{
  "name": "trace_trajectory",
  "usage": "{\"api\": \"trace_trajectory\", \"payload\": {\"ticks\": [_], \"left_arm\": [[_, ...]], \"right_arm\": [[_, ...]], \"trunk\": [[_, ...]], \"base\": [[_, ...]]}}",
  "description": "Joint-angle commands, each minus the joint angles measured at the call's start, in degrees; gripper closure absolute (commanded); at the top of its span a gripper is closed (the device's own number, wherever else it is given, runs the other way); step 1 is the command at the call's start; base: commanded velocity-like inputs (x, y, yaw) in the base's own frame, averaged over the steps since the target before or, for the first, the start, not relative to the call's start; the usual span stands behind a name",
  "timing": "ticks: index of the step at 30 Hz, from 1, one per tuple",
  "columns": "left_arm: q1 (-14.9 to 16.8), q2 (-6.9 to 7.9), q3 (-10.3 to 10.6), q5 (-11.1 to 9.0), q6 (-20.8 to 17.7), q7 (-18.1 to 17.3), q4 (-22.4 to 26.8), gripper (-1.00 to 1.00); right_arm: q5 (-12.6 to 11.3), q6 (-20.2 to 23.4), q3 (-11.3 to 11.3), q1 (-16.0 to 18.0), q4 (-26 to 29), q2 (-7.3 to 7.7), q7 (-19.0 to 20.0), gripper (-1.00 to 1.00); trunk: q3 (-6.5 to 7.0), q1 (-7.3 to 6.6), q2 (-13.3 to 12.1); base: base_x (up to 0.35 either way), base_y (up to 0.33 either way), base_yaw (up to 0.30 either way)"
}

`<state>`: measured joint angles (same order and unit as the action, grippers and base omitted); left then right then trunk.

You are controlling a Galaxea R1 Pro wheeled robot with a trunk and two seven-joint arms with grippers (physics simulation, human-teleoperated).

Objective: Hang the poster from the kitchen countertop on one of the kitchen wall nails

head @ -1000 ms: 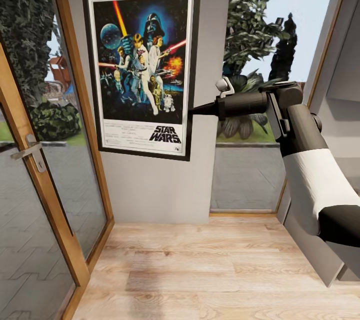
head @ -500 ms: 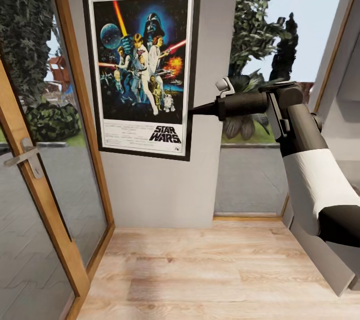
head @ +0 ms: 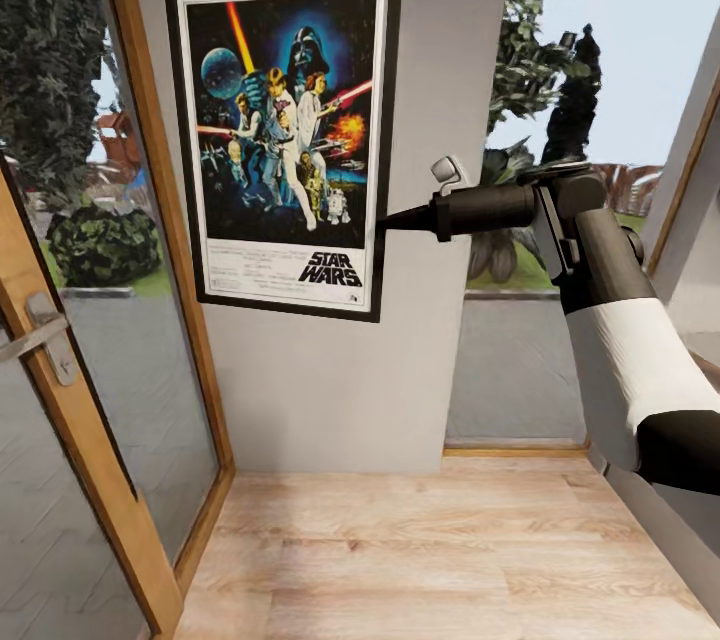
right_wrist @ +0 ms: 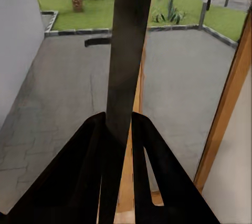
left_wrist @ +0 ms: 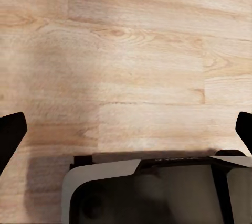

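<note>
The framed Star Wars poster [head: 285, 135] hangs upright in front of a plain grey wall [head: 330, 380]. My right gripper [head: 385, 219] reaches in from the right and is shut on the poster's right frame edge, about two thirds of the way down. In the right wrist view the dark fingers [right_wrist: 89, 150] pinch the thin black poster edge [right_wrist: 126, 51], seen end-on. My left gripper [left_wrist: 128, 129] stands open over wooden floor, with nothing between its fingers. Neither a wall nail nor the countertop is in view.
A wood-framed glass door with a metal handle [head: 40, 330] stands at the left. A tall window [head: 600, 70] onto a garden lies right of the wall. Pale wooden floor [head: 400, 560] runs up to the wall. My own base [left_wrist: 152, 192] shows in the left wrist view.
The whole head view has shifted: the wall's right edge and the window slid right, the door handle slid left and down. The poster and right arm keep their place in the picture.
</note>
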<state>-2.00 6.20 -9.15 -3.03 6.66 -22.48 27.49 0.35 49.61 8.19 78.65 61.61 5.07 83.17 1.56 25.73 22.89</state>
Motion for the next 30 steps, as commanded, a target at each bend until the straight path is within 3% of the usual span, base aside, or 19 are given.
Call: {"api": "trace_trajectory", "payload": {"ticks": [1,30], "left_arm": [[-0.02,-0.01,-0.16,-0.31,-0.07,-0.37,0.02,-1.00],[-0.02,0.04,-0.16,-0.31,-0.07,-0.37,0.02,-1.00]], "right_arm": [[0.01,0.76,0.07,0.03,0.00,0.03,0.25,1.00],[0.01,0.76,0.07,-0.09,0.00,0.03,0.24,1.00]], "trunk": [[0.00,0.05,0.02],[0.00,0.05,0.02]], "base": [[0.304,0.146,0.000],[0.164,0.013,0.000]]}}
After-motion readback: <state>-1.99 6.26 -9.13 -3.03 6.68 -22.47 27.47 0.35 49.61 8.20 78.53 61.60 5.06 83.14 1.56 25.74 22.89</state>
